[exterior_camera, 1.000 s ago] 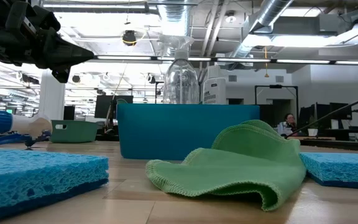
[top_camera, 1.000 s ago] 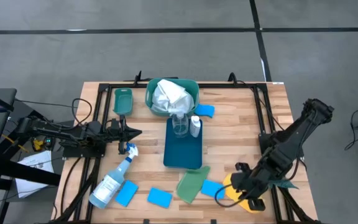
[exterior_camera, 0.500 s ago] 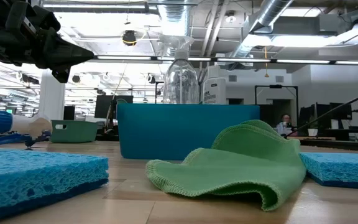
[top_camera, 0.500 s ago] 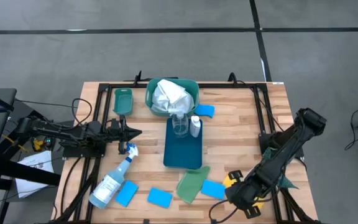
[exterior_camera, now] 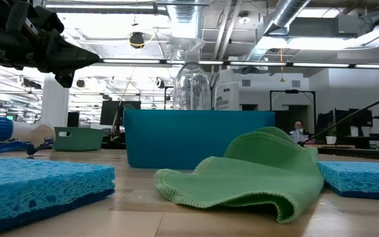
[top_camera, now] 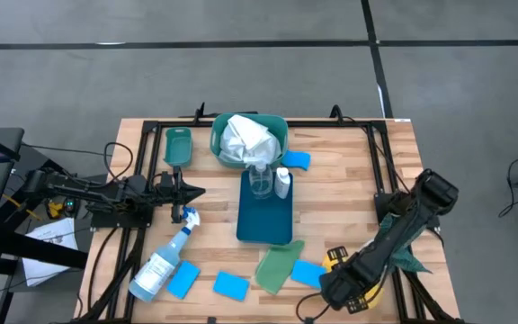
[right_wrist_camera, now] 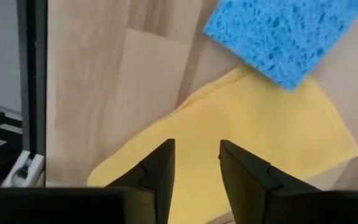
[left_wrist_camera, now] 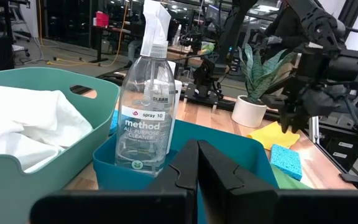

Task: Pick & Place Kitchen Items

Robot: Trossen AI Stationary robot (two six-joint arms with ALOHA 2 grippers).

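Right hand point(top_camera: 344, 290) lower (four sponges point(top_camera: 232, 286))

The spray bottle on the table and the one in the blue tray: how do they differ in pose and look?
The spray bottle with the blue trigger lies on its side on the bare wood near the left claw. The clear bottle in the blue tray stands upright, and its trigger is clear or white, not blue. The lying one looks longer. Both are see-through trigger sprayers, and no claw holds either.
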